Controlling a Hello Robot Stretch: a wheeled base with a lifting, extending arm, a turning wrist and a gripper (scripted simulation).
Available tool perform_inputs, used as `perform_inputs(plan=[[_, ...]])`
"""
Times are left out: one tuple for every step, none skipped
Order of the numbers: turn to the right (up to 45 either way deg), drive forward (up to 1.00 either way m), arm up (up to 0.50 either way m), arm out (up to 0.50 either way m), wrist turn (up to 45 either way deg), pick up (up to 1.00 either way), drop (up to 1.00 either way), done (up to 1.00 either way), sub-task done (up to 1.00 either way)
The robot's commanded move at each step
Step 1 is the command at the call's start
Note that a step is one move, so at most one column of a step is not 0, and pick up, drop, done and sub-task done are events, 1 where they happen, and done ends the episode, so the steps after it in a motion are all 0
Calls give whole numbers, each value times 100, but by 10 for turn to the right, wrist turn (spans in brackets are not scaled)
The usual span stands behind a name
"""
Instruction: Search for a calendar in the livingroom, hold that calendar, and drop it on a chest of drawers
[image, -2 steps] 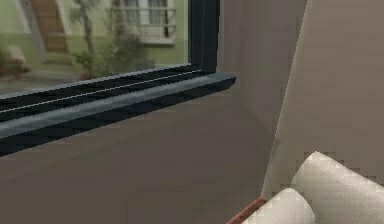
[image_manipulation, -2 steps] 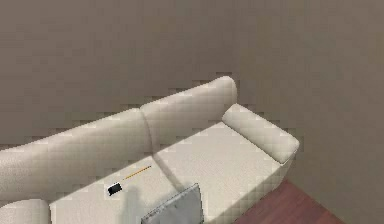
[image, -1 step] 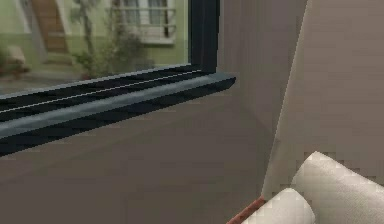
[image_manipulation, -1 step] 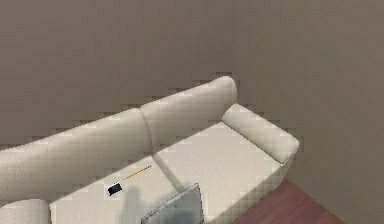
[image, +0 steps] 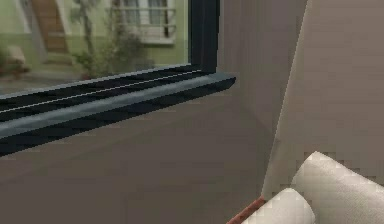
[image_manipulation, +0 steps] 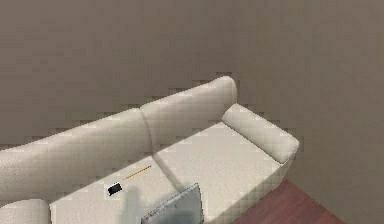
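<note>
Calendar identification was uncertain at this moment: nothing on view could be firmly called by that name. The best candidate was a grey flat slab (image_manipulation: 178, 205) lying on the seat of the cream sofa (image_manipulation: 215, 150) at the bottom edge of the arm side view, partly cut off there. Its shape would also have suited a laptop. Its visible long edge ran on a diagonal, from lower left to upper right of that view, roughly in line with the seat cushion's front. Just beside it, toward the sofa's back, lay a thin tan stick (image_manipulation: 138, 174), probably a pencil, and a small black item (image_manipulation: 115, 188) too small to name. The three sat near one another on the same cushion. Whether the end effector was spread or pressed together could not be told, and so neither could which way the slab lay from it. Since the sofa stood on the arm's reaching side, the coming move probably depended on lining the base up with that cushion. Beyond the sofa, reddish-brown floor (image_manipulation: 325, 205) showed past its rounded armrest (image_manipulation: 262, 128). In the forward view a window (image: 90, 40) with a dark sill (image: 120, 100) faced the robot, with a cream armrest (image: 335, 190) at the lower right.
</note>
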Motion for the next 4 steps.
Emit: perform_inputs(plan=[[0, 0, 0, 0, 450, 0, 0, 0, 0], [0, 0, 0, 0, 450, 0, 0, 0, 0], [0, 0, 0, 0, 30, 0, 0, 0, 0], [0, 0, -30, 0, 0, 0, 0, 0, 0]])
